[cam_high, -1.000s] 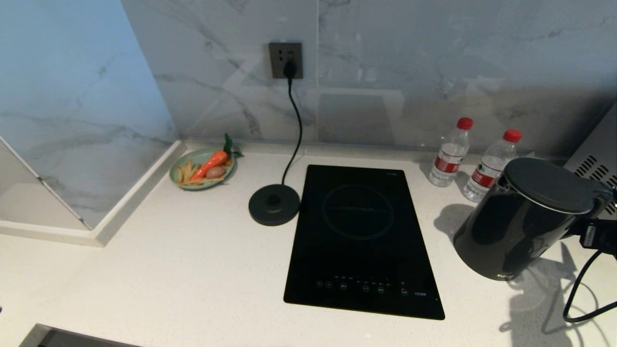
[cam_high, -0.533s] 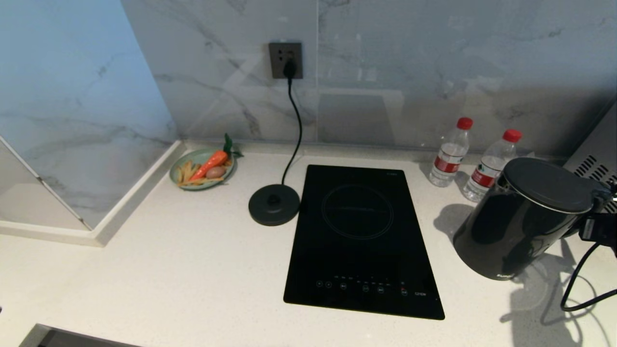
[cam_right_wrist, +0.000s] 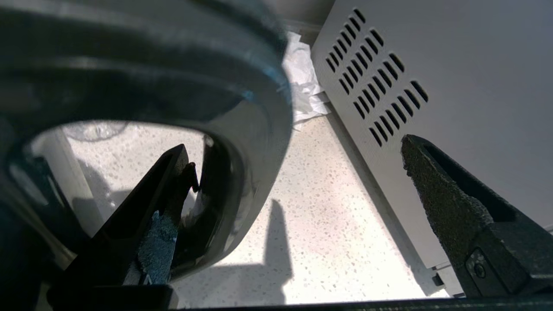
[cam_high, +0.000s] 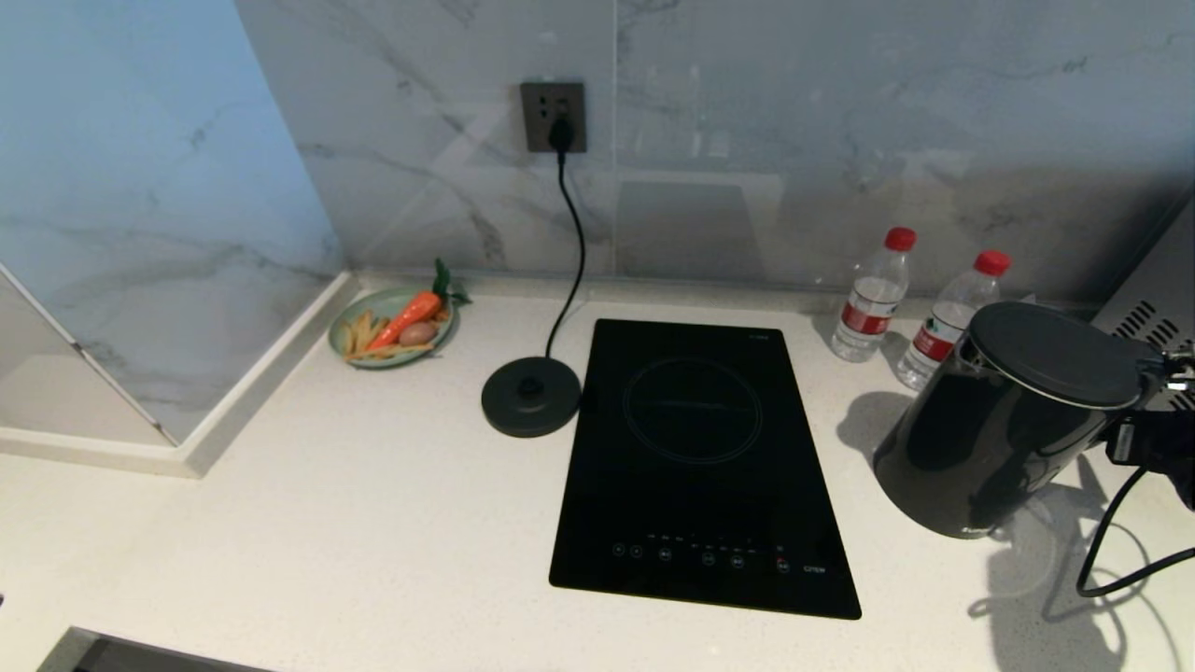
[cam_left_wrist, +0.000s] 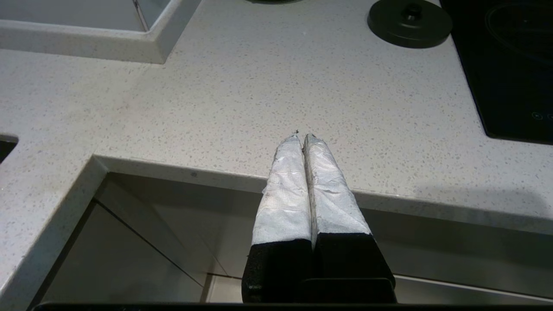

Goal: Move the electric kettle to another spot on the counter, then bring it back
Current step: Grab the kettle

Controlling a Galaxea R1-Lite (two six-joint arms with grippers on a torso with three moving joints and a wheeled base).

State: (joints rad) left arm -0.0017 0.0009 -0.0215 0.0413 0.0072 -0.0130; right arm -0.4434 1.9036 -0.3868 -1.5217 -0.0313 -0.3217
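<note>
black kettle [cam_high: 1008, 420] stands tilted on the counter [cam_high: 373, 523] right of the cooktop [cam_high: 700, 467], its base partly lost in glare. right gripper [cam_right_wrist: 298, 160] is cut off at the head view's edge; its fingers are spread wide, one inside the handle [cam_right_wrist: 242, 142] loop. left gripper [cam_left_wrist: 301, 137] hangs over the counter's front edge, fingers pressed together.

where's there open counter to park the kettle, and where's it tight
Widest bare patch: counter in front of the power base, left of the cooktop. Crowded on the right, where the kettle sits by two water bottles, a vented appliance and the right gripper.
</note>
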